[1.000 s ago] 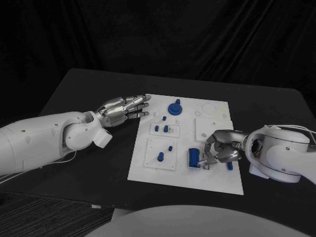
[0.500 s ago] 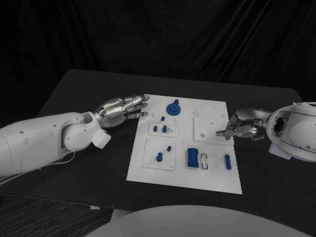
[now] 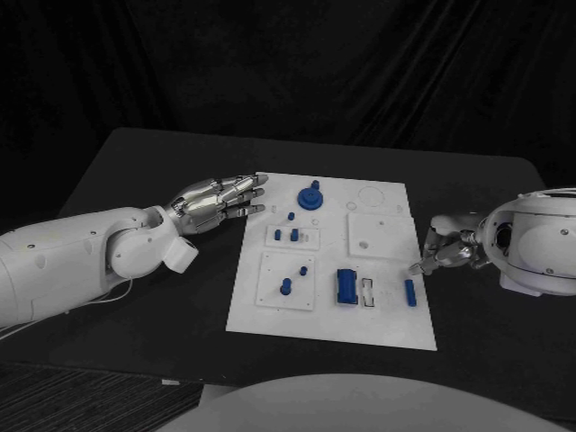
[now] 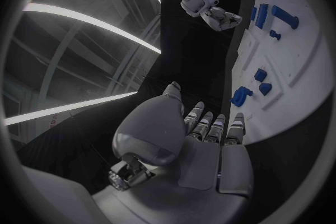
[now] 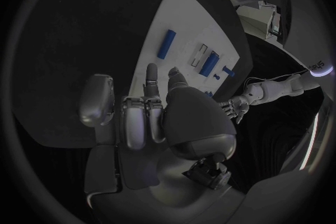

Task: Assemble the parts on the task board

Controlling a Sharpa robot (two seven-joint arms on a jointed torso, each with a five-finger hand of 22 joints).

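Where the head camera looks down, the white task board [image 3: 366, 315] lies mid-table [image 3: 146, 162], its blue parts spread over it: a round knobbed part [image 3: 311, 196] at the far end, small pegs [image 3: 288, 235] on a raised square, a rectangular block [image 3: 348, 287] and a slim bar [image 3: 409, 292] nearer the robot. Left hand [image 3: 217, 200] hovers at the board's far left corner, fingers stretched out side by side, holding nothing. Right hand [image 3: 446, 247] sits just off the board's right edge near the slim bar, fingers partly curled, nothing in them; whether a fingertip touches the board cannot be told. Left wrist view: left hand [image 4: 203, 140] flat and extended, empty, fingertips toward the task board [image 4: 308, 84] with blue parts [image 4: 241, 95] on it; the right hand [image 4: 220, 17] shows beyond. Right wrist view: right hand [image 5: 150, 112] empty, fingers loosely bent over the table beside the task board [image 5: 189, 22]; slim bar [image 5: 167, 43] lies ahead of the fingertips, apart from them.
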